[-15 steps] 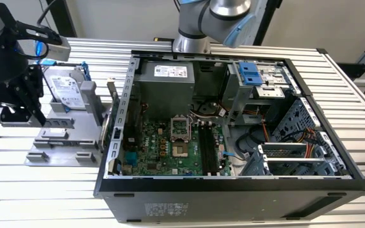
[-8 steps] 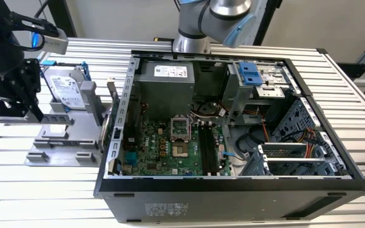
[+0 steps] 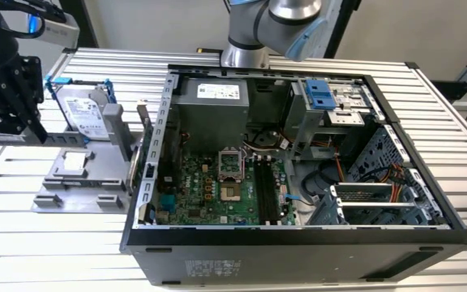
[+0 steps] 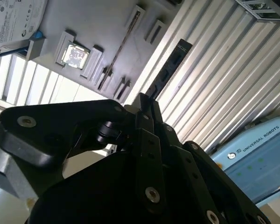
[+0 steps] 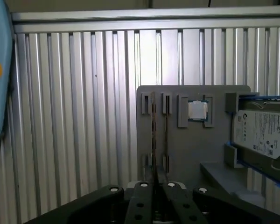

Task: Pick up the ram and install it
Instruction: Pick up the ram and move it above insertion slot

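**A:** What is the end effector (image 4: pixel 143 103) doing?

**B:** Its 2 fingers are pressed together on the ram (image 4: pixel 170 65). In the second wrist view the stick juts out from between the fingertips as a long, dark, narrow strip. In the first wrist view it shows edge-on, as a thin line.

**A:** Where is that among the other things?

**B:** It is in the air over the ribbed metal desk (image 3: pixel 47 243), by the gray holder tray (image 5: pixel 196 149). In the first wrist view the tray's narrow slots lie behind the stick. Beside the slots a square processor chip (image 5: pixel 197 110) sits in its pocket. Past the chip is a silver hard drive (image 5: pixel 261 133) in a blue frame.

**A:** And the computer?

**B:** The open case (image 3: pixel 298 255) lies on the desk, just beside the tray on the exterior view's right. Inside it is the green motherboard (image 3: pixel 209 194) with its black memory slots (image 3: pixel 270 188). They are well apart from the end effector, which hangs at the exterior view's left edge.
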Action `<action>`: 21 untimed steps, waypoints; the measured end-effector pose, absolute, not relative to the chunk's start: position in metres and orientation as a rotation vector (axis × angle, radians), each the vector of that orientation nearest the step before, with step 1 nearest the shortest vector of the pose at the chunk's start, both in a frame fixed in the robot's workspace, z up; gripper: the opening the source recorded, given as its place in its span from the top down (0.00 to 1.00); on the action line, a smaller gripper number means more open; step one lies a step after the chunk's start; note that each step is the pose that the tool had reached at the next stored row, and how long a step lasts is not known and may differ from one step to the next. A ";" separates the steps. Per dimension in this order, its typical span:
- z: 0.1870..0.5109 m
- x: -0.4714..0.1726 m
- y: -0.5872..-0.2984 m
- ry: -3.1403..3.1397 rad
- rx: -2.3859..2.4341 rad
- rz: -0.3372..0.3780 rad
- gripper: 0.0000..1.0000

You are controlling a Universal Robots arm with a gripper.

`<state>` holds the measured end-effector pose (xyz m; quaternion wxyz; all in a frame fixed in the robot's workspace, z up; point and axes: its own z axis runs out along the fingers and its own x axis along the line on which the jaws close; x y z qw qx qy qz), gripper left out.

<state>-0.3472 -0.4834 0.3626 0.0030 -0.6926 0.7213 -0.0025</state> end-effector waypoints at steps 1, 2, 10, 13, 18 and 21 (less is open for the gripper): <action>0.366 -0.347 -0.483 2.262 -2.172 -0.008 1.00; 0.368 -0.347 -0.483 2.262 -2.172 -0.008 1.00; 0.372 -0.343 -0.483 2.262 -2.172 -0.008 1.00; 0.372 -0.331 -0.483 2.262 -2.172 -0.007 1.00; 0.372 -0.309 -0.483 2.262 -2.173 -0.006 1.00; 0.373 -0.298 -0.483 2.264 -2.175 -0.002 1.00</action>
